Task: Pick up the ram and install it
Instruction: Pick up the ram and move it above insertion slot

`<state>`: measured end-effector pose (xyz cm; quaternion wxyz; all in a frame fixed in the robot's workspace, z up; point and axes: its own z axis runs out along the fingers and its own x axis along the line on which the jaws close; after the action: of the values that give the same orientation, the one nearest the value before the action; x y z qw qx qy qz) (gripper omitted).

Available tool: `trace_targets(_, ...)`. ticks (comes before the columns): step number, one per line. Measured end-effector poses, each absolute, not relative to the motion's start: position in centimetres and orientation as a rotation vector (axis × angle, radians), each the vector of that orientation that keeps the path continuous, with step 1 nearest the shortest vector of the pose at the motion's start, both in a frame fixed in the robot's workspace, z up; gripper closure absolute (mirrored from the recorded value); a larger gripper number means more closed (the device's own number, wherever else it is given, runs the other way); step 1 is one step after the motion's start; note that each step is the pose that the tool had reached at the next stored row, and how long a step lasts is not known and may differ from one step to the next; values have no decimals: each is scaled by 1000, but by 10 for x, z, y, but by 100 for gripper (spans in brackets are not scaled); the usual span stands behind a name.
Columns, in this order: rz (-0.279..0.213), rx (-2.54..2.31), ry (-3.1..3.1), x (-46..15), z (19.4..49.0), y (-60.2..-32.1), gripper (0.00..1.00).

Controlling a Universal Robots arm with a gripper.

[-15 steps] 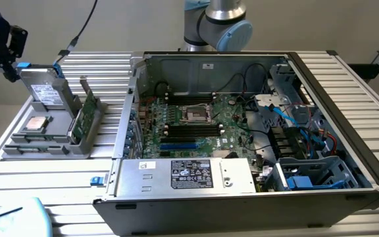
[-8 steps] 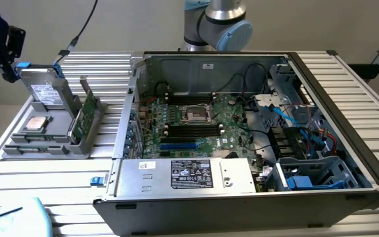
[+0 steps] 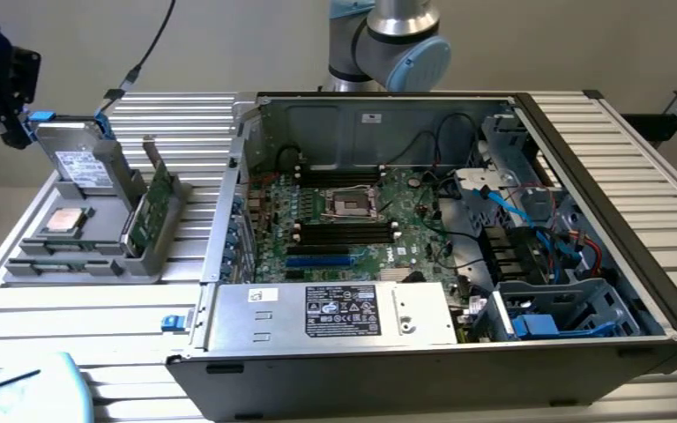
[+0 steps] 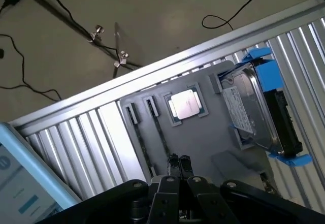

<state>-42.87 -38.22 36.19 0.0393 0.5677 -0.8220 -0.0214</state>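
At the exterior view's left the gripper [image 3: 10, 128] hangs over a grey tray [image 3: 138, 264], with 1 open computer case [image 3: 621, 264] to the right; the wrist view adds its jaws pressed together, holding nothing, near the ram [image 4: 160, 132] lying in a tray groove

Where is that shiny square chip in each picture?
Exterior view: the chip lies in the grey tray at the exterior view's left.
Wrist view: the chip sits in that tray's square pocket.
Shared landmark: the hard drive with blue clips beside it.
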Motion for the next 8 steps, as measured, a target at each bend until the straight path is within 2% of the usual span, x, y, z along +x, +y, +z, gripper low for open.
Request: trace_targets(8,-64,1895,-2395,-429,360,-382,89)
